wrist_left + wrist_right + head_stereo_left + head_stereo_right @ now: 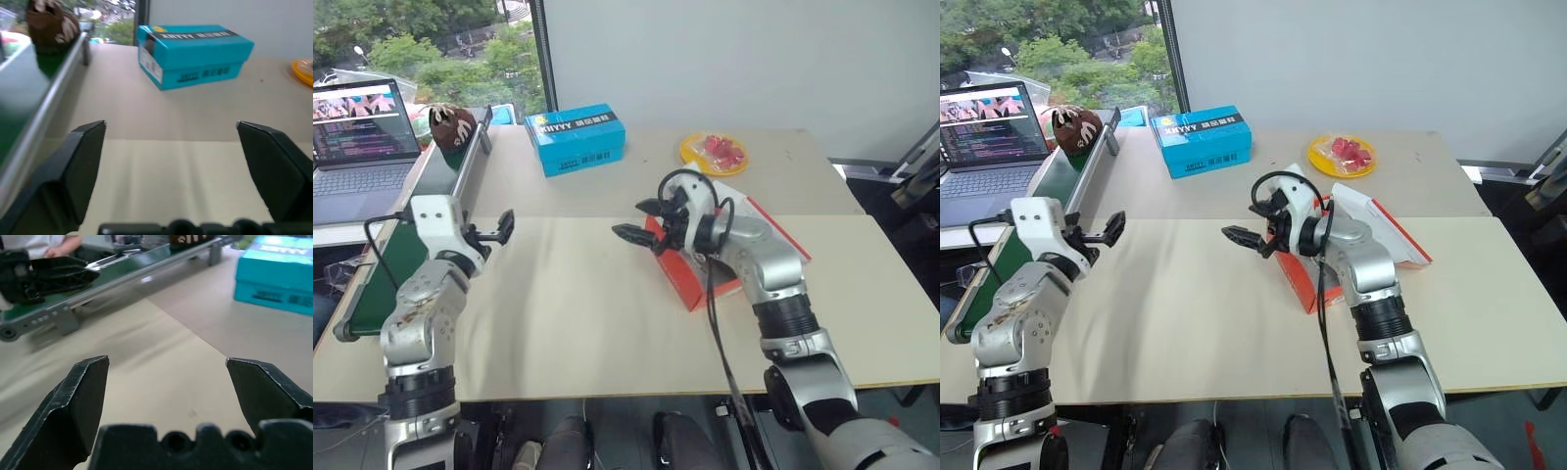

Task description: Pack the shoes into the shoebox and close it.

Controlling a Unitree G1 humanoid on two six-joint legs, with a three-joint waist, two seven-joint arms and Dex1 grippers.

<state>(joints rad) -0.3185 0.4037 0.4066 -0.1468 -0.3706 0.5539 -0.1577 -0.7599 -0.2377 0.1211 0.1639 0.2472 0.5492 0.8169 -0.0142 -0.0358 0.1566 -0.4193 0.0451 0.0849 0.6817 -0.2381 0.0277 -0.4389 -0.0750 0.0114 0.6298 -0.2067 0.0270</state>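
Both arms are hanging over the beige table (pixel 568 323) with nothing in them. The left gripper (pixel 497 231) is sitting near the conveyor's edge with its fingers spread wide, and the right gripper (pixel 641 221) is gaping wide too, pointing left over mid-table. Right behind the right wrist, the orange-red shoebox (pixel 1383 223) is lying open on the table. Further back, a blue box (pixel 575 138) and a yellow plate (pixel 714 154) of red pieces are sitting. One brown sneaker (pixel 451 124) is riding the far end of the green conveyor belt (pixel 386 264), beside a laptop (pixel 360 147).
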